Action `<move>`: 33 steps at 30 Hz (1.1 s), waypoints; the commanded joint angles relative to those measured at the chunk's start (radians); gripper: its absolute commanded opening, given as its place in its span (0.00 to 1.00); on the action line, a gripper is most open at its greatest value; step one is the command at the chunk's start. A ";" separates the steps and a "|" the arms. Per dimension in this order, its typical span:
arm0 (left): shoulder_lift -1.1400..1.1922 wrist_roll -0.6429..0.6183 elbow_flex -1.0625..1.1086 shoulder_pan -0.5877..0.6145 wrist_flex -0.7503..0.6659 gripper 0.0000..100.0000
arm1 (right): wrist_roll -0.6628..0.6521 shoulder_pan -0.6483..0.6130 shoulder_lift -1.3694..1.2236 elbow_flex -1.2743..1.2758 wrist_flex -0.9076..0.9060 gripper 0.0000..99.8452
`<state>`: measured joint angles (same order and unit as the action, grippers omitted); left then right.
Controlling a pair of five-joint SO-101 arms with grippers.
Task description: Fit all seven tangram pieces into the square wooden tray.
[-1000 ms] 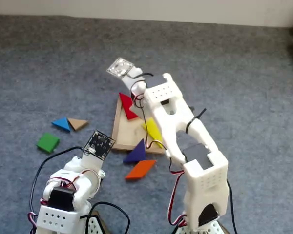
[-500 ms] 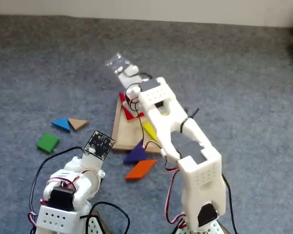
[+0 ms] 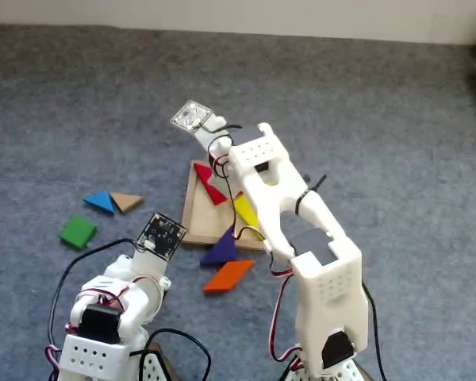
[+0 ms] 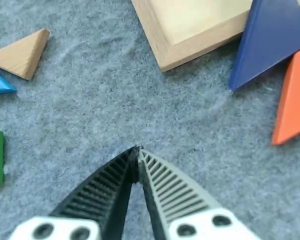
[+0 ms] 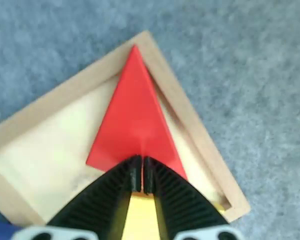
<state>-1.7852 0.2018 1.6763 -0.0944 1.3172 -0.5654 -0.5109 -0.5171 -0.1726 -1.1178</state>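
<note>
The square wooden tray [image 3: 192,213] lies mid-table. A red triangle [image 5: 132,117] lies flat in one of its corners, with a yellow piece [image 3: 247,211] beside it. My right gripper [image 5: 141,161] is shut, and its tips rest at the red triangle's [image 3: 209,185] edge with nothing held. Outside the tray's near edge lie a dark blue triangle [image 3: 220,251] and an orange parallelogram [image 3: 228,275]. To the left on the carpet lie a blue triangle [image 3: 100,202], a tan triangle [image 3: 128,202] and a green square [image 3: 78,232]. My left gripper [image 4: 137,150] is shut over bare carpet near the tray's corner [image 4: 161,50].
Grey carpet covers the whole table. The right arm [image 3: 263,163] stretches over the tray's right half and hides part of it. The left arm's base [image 3: 103,325] stands at the front left. A pale wall edge runs along the back.
The right arm came down slightly over the tray, and the red triangle shifted a little in the far corner. The left arm has stayed still.
</note>
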 commanded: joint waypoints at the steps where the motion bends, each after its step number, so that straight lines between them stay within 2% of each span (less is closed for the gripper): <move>1: -0.021 -0.006 0.019 0.007 0.006 0.01 | -0.018 0.038 0.004 -0.031 -0.021 0.03; 10: -0.021 -0.006 0.019 0.007 0.006 0.01 | -0.012 0.050 0.004 -0.173 -0.119 0.03; 15: -0.021 -0.006 0.019 0.007 0.006 0.01 | 0.023 0.007 -0.002 -0.251 -0.117 0.03; 18: -0.021 -0.006 0.019 0.007 0.006 0.01 | 0.060 -0.019 -0.004 -0.251 -0.096 0.03; 25: -0.021 -0.006 0.019 0.007 0.006 0.01 | 0.052 -0.045 -0.065 -0.157 -0.061 0.03; 33: -0.021 -0.006 0.019 0.007 0.006 0.01 | 0.051 0.038 -0.073 -0.142 -0.070 0.03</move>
<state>-1.7852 0.2018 1.6763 -0.0944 1.3172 -0.5148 -0.5171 -0.6091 -0.3199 -1.1884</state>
